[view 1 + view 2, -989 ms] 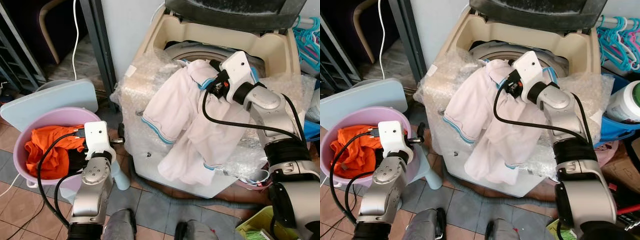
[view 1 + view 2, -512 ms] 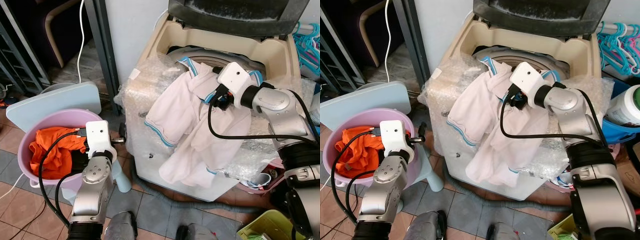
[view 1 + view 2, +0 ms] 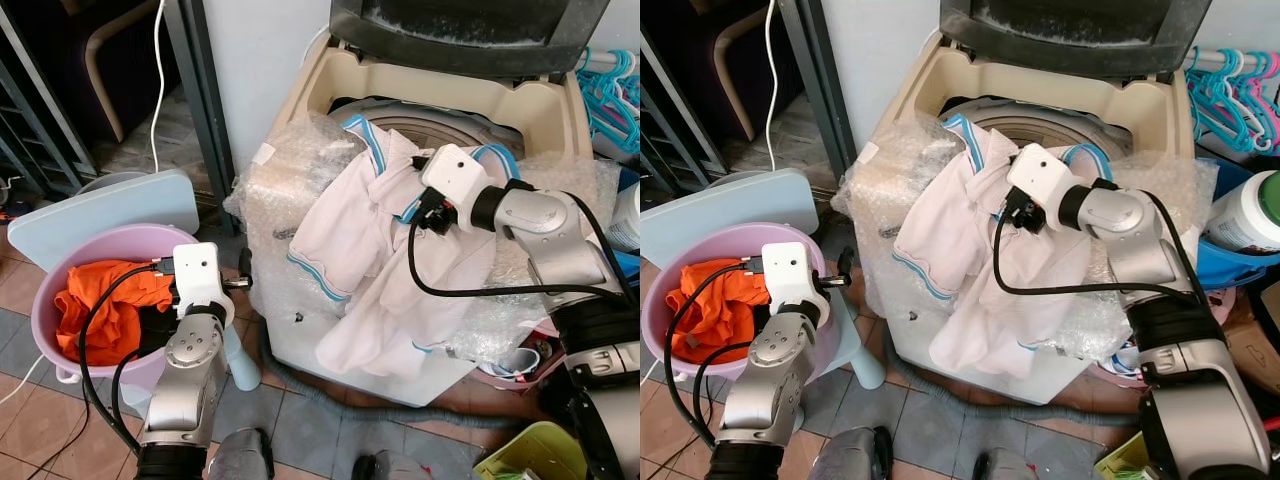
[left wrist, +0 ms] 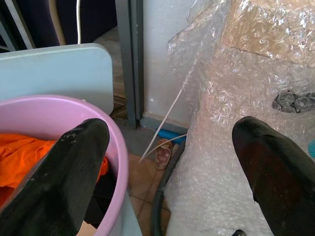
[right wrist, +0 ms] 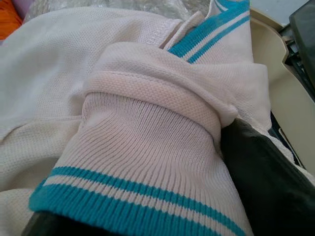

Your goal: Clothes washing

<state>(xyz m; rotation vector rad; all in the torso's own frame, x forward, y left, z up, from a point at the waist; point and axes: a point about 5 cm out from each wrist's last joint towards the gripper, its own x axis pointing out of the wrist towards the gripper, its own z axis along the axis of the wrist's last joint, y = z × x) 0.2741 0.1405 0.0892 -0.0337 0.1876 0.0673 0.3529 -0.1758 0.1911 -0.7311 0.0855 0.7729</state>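
Fingers of our right gripper (image 5: 147,162) are spread open at the white shirt (image 3: 380,260), which hangs over the washing machine (image 3: 540,100) front rim. We'd lift high toward the drum (image 3: 430,115) so the trailing hem clears the bubble wrap (image 3: 290,170). Our left gripper (image 4: 170,147) hangs released beside the pink basin (image 3: 40,290).

Spread gripper (image 4: 172,162) beside pink basin (image 4: 115,142)
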